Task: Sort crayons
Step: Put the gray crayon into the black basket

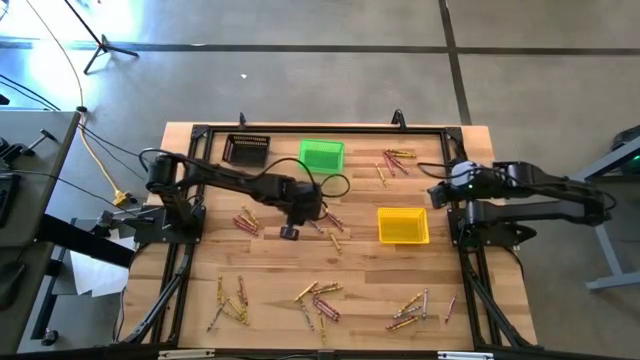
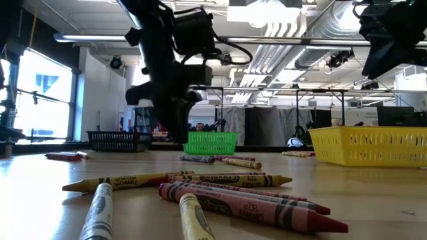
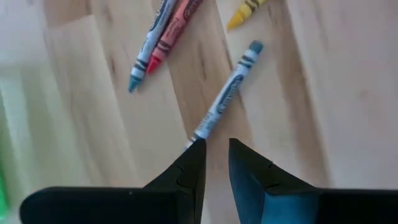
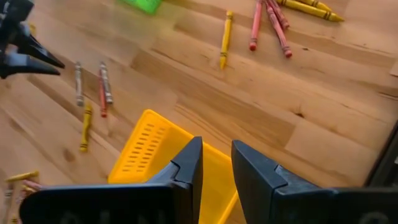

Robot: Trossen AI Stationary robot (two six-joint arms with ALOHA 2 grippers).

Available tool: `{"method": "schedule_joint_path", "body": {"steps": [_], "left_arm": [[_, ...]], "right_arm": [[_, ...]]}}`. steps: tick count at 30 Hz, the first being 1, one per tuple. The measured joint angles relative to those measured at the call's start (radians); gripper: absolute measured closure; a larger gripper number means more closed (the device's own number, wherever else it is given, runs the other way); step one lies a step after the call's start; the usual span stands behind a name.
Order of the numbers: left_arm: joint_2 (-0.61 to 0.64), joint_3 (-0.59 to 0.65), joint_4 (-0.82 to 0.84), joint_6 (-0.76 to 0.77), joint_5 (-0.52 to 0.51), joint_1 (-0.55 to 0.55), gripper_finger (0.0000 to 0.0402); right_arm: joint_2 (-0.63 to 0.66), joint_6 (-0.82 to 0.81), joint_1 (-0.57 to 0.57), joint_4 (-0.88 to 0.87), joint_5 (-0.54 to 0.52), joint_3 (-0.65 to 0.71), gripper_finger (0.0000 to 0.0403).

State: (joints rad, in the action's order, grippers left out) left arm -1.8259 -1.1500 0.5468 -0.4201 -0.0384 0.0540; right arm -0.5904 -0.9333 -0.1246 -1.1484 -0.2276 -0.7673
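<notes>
Crayons [image 1: 322, 300] lie scattered in small clusters across the wooden table [image 1: 270, 270]: some near the front edge, some at the far right beyond the yellow bin [image 1: 402, 225], and a few at the centre. We see three bins: a black bin [image 1: 246, 149] at the far left, a green bin [image 1: 321, 155] beside it, and the yellow one to the right of centre.

The left gripper [image 3: 216, 163] reaches out over the middle of the table, just in front of the green bin. In its wrist view, we see its two dark fingers [image 3: 186, 171] standing slightly apart with a narrow gap between them, holding nothing. The tip of one finger sits right at the end of a grey-blue crayon [image 3: 227, 92] lying on the wood; we cannot tell whether it actually touches. Two more crayons, one grey-blue and one red [image 3: 174, 34], lie side by side a little farther on, and a yellow crayon [image 3: 245, 11] lies near them.

The right gripper [image 4: 216, 165] waits at the right side of the table, above the yellow bin. Its jaws are likewise parted by a narrow gap and grasp nothing. Beyond it, we see a yellow crayon [image 4: 226, 38] and several red ones [image 4: 268, 25] on the wood.
</notes>
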Motion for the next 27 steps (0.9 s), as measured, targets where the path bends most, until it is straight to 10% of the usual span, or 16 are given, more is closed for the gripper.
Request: {"method": "schedule_joint_path", "body": {"steps": [27], "left_arm": [[-0.093,-0.003,-0.144,-0.195,0.056,-0.023,0.0347]], "right_arm": [[-0.131,-0.008,0.000,0.005,0.041,0.000,0.0331]]}}
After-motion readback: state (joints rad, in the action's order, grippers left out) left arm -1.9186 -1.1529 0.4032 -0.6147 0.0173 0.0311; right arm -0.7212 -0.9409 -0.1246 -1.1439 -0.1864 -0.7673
